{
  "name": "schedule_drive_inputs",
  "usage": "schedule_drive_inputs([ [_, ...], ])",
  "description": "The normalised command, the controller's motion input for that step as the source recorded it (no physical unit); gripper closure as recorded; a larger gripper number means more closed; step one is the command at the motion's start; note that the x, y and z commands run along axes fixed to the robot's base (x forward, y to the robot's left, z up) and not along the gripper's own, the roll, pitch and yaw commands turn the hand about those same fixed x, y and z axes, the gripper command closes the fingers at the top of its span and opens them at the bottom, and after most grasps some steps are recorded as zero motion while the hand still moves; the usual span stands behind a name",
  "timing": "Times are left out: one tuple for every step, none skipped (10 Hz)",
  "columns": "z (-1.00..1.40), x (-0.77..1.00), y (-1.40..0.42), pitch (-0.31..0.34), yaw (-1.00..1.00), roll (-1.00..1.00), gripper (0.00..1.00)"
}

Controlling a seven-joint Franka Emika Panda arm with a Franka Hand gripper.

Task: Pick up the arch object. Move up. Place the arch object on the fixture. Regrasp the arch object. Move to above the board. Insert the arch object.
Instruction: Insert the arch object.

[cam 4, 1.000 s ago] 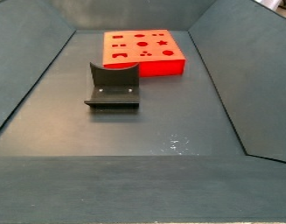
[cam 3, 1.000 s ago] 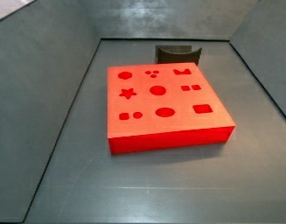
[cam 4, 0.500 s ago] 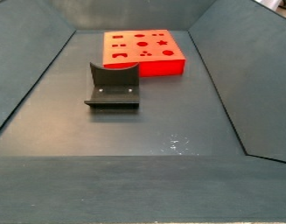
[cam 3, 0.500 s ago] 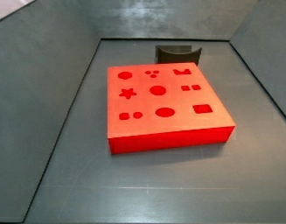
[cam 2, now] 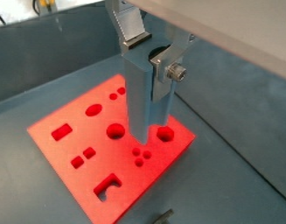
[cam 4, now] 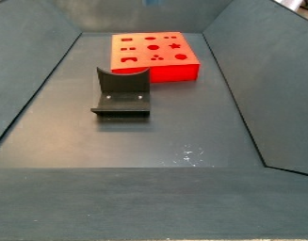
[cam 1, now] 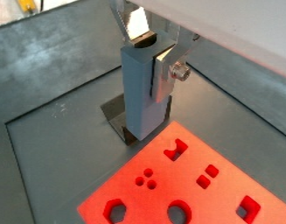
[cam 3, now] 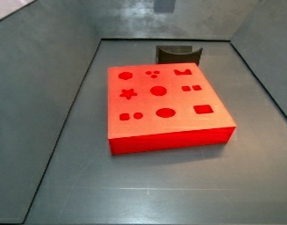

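The grey floor [cam 3: 63,132] of the walled bin is taking up most of both side views, with the red board [cam 3: 167,105] lying flat on it. In a side view the board [cam 4: 154,56] is sitting toward the far end, its top showing darker recesses: a star, circles, squares, an oval and a rectangle. In both wrist views the board [cam 1: 180,188] [cam 2: 98,131] is lying below the arm, well under the held piece.

The dark fixture [cam 4: 121,91] is standing on the floor apart from the board, its upright plate showing a curved dip in the top edge; in a side view it [cam 3: 178,54] is showing just behind the board's far edge. In a wrist view a dark corner of the fixture [cam 1: 117,116] is peeking out behind the held piece.

The gripper [cam 1: 146,54] is hanging high above the board, and its silver fingers [cam 2: 170,61] are clamping the upper end of the arch object [cam 1: 143,92], a slim blue-grey block hanging upright. In a wrist view the arch object [cam 2: 148,92] is hanging clear of the board, its lower end lined up over the round recesses. In a side view only a small grey tip [cam 3: 166,4] is showing at the top edge, too little to tell what it is.
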Motion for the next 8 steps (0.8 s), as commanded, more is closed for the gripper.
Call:
schedule_drive_inputs([
  [-1.0, 0.15, 0.03, -0.057, 0.3, 0.09, 1.0],
  [-0.99, 0.46, 0.0, -0.013, 0.09, 0.09, 1.0],
  [-0.86, 0.65, -0.01, 0.0, -0.05, 0.09, 1.0],
  [-0.84, 0.64, -0.02, 0.0, -0.07, 0.11, 1.0],
  [-0.83, 0.59, 0.0, 0.0, -0.01, 0.1, 1.0],
  [-0.75, 0.48, 0.0, 0.0, 0.0, 0.04, 1.0],
  [-0.56, 0.35, 0.0, 0.0, 0.0, 0.0, 1.0],
  [-0.13, 0.14, 0.0, 0.0, -0.03, -0.02, 1.0],
])
